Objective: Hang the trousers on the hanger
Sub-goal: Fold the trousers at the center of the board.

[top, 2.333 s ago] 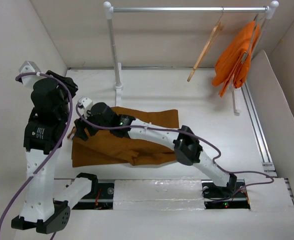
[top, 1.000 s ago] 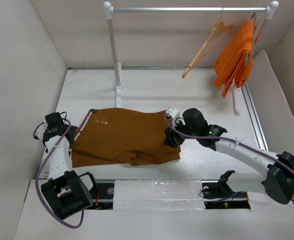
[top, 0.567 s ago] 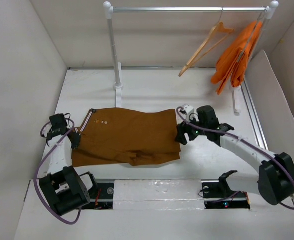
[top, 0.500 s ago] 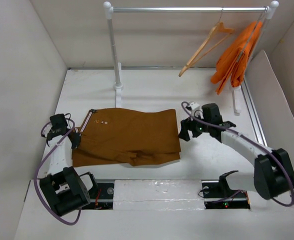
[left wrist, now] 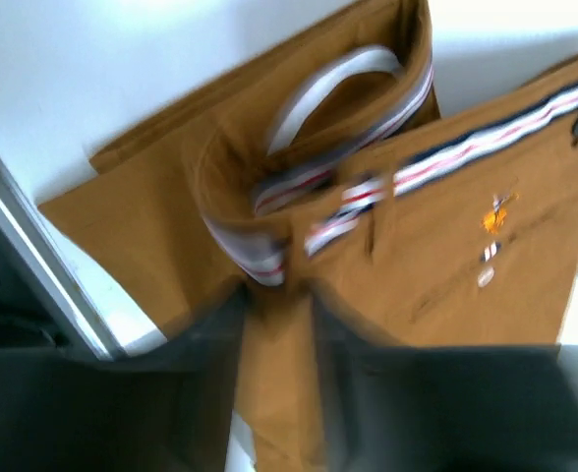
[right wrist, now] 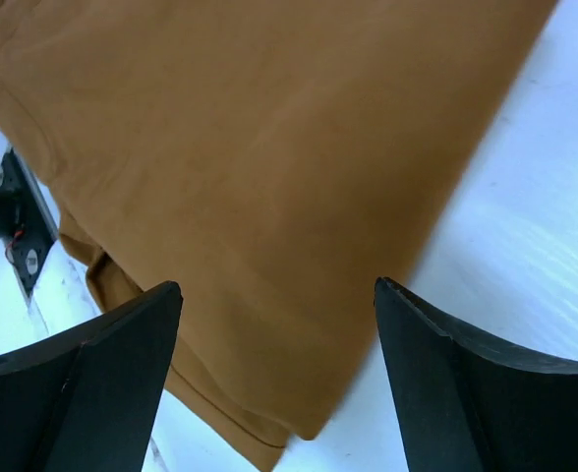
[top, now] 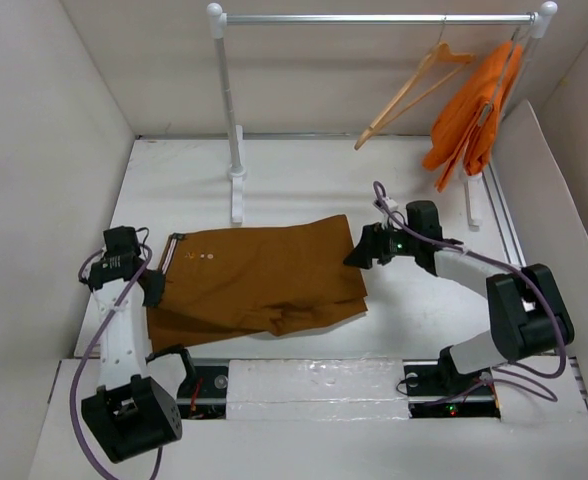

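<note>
The rust-brown trousers (top: pixel 264 275) lie folded on the table, waistband at the left and leg ends at the right. My left gripper (top: pixel 156 284) is partly open at the waistband edge. The blurred left wrist view shows brown cloth (left wrist: pixel 417 246) between the parted fingers of my left gripper (left wrist: pixel 279 300), with the striped inner band (left wrist: pixel 338 182) just beyond. My right gripper (top: pixel 360 256) is open at the leg-end edge. In the right wrist view its fingers (right wrist: pixel 142 334) stand wide apart over the cloth (right wrist: pixel 260 147), and the gripper (right wrist: pixel 277 290) holds nothing. The pale wooden hanger (top: pixel 410 90) hangs tilted on the rail.
The white-and-silver clothes rail (top: pixel 374 18) stands at the back, its left post (top: pixel 232 120) just behind the trousers. A bright orange garment (top: pixel 474 105) hangs at its right end beside the hanger. White walls close in on both sides. A metal track (top: pixel 509 250) runs along the right.
The trousers have shifted and skewed, their waistband end dragged slightly toward the near edge by my left gripper. My right gripper has let go of the cloth and drawn back to the leg-end edge.
</note>
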